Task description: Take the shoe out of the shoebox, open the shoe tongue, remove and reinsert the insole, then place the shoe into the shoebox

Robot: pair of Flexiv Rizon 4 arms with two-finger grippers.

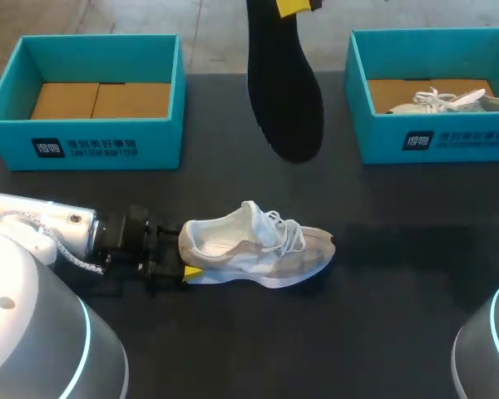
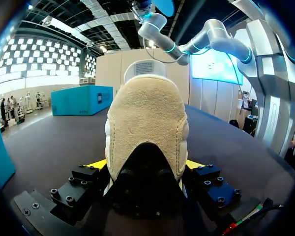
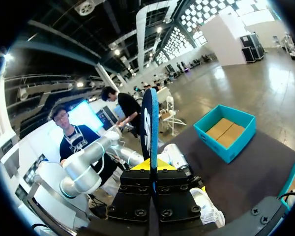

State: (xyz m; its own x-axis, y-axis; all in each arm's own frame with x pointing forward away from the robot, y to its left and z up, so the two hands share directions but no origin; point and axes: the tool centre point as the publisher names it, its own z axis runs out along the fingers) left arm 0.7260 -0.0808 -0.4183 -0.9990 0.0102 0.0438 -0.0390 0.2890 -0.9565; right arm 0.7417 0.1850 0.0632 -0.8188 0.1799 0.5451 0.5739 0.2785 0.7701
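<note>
A white and beige shoe (image 1: 258,245) stands on its sole in the middle of the dark table, toe pointing right. My left gripper (image 1: 183,258) comes in low from the left and is shut on the shoe's heel (image 2: 145,123), one yellow-tipped finger (image 2: 96,164) pressed against each side. High over the far middle of the table hangs the black insole (image 1: 283,91), upright with its toe end down. My right gripper (image 1: 295,7) is shut on its upper end. In the right wrist view the insole (image 3: 149,123) stands edge-on between the closed fingers of that gripper (image 3: 151,164).
An open teal shoebox (image 1: 91,141) with a cardboard bottom stands at the back left. A second teal shoebox (image 1: 432,141) at the back right holds another white shoe (image 1: 449,100). Bare dark table lies in front of and to the right of the shoe.
</note>
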